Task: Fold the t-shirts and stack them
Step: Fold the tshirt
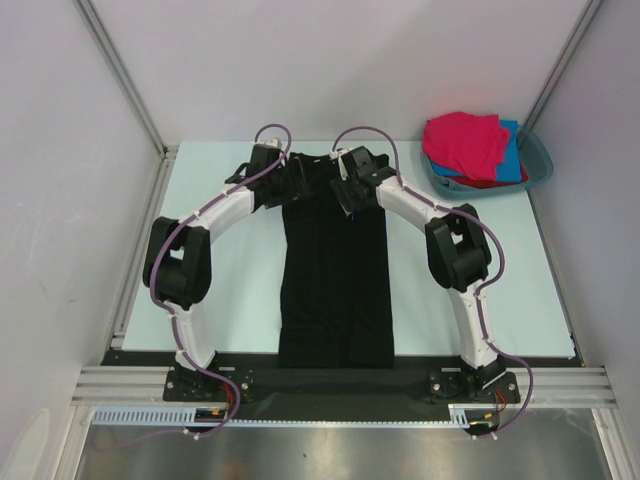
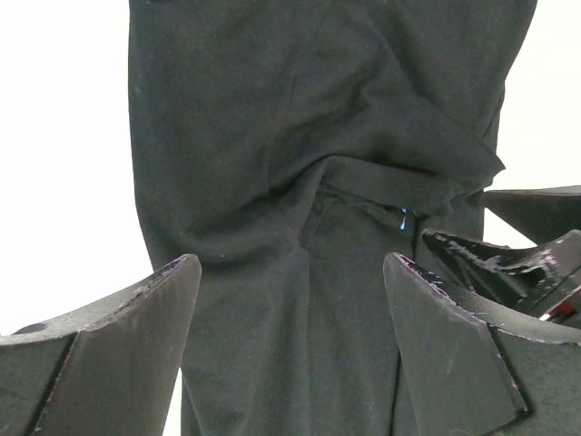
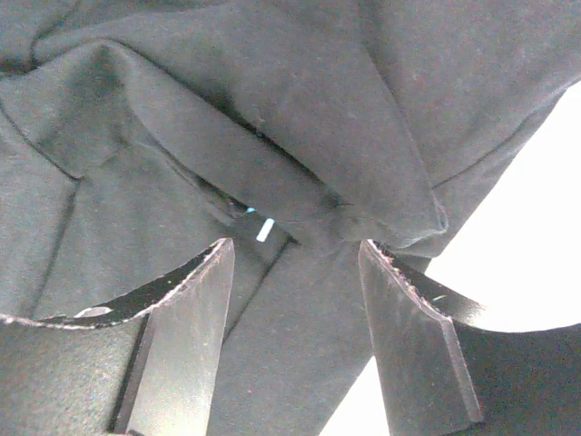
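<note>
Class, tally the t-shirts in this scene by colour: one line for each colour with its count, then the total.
Black t-shirt: 1
Magenta-pink t-shirt: 1
Blue t-shirt: 1
Red t-shirt: 1
Total: 4

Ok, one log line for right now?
black shirt: long strip, mid-table | left hand: open over far end | right hand: open over far end | other shirts: piled in basin

text: none legible | labels: tiny pale tag at black shirt collar, unreadable
</note>
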{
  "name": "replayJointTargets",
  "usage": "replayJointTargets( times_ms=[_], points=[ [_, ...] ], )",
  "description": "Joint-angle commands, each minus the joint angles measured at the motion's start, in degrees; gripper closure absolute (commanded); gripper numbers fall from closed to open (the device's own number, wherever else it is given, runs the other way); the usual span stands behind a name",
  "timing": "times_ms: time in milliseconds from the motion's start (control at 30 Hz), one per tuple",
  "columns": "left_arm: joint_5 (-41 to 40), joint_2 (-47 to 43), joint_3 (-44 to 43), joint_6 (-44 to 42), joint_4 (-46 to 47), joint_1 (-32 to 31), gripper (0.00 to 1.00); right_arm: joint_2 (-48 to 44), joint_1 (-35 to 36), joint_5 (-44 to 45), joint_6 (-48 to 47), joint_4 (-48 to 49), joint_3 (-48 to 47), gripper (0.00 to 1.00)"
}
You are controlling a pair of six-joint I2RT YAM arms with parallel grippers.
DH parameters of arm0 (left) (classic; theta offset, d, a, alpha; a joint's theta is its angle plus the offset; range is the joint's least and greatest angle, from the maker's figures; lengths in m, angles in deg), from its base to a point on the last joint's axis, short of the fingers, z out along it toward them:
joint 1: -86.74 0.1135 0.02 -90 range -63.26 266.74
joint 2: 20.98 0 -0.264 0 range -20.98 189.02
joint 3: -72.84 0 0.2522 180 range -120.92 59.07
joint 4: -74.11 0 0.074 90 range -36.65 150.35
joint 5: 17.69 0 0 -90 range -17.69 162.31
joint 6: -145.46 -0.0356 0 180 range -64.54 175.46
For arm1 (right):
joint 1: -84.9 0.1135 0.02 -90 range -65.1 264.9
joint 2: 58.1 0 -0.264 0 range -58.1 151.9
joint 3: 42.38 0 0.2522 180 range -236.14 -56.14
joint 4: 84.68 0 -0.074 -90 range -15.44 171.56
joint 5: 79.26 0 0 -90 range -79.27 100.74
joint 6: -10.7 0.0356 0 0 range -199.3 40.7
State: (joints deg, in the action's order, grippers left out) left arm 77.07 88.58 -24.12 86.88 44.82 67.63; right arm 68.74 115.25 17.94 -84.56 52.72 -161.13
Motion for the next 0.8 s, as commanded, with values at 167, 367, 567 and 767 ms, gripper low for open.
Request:
replayJointTargets(
  times_ms=[167, 367, 567, 767],
  points=[
    [-0.01, -2.86, 0.05, -1.27, 0.94, -0.13, 0.12, 0.33, -0.82, 0.80, -1.95, 0.01, -3.99, 0.42],
    [-0.18, -2.42, -0.03, -1.36, 0.68, -0.13, 0.12, 1.56, -1.43, -0.17, -1.78, -0.34, -5.23, 0.52],
    [-0.10, -2.07, -0.21, -1.45, 0.59, -0.05, 0.12, 2.61, -1.35, -1.75, -1.42, -0.78, -5.23, 0.51],
    [-0.36, -1.89, -0.21, -1.62, 0.50, -0.13, 0.12, 3.32, -1.43, -2.28, -0.98, -0.78, -5.22, 0.49]
  ],
)
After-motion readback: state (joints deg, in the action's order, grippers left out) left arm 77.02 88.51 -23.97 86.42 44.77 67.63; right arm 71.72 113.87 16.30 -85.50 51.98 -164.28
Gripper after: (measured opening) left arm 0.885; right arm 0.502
